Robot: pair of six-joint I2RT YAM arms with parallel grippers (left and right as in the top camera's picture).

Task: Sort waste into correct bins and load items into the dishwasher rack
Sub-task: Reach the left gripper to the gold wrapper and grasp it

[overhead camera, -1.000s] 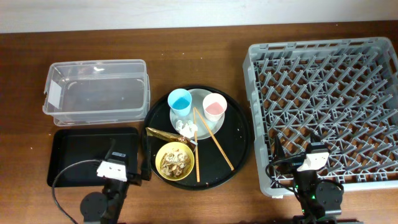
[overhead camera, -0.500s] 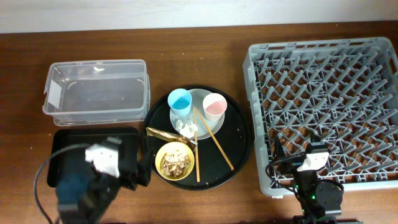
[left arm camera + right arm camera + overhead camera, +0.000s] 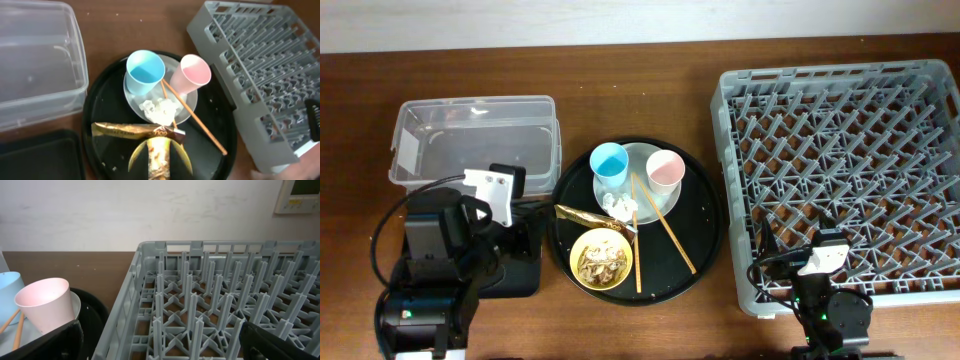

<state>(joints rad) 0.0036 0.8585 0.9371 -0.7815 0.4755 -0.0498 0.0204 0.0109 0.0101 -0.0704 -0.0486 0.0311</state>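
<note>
Left arm (image 3: 448,250) now over black tray (image 3: 35,156)

Count of each kind of thing on the surface (image 3: 640,90)

There are two cups, one light blue cup (image 3: 610,160) and one pink cup (image 3: 665,168). There is one pale round plate (image 3: 650,205) and one yellow bowl (image 3: 572,262), which holds one heap of food scraps (image 3: 600,262). There are two wooden chopsticks (image 3: 636,250), one brown-gold wrapper (image 3: 582,215) and one wad of white tissue (image 3: 618,206). There are two bins, one clear tub (image 3: 475,103) and one small black tray (image 3: 35,157). There is one large round black tray (image 3: 705,215) and one grey dishwasher rack (image 3: 820,75).
</note>
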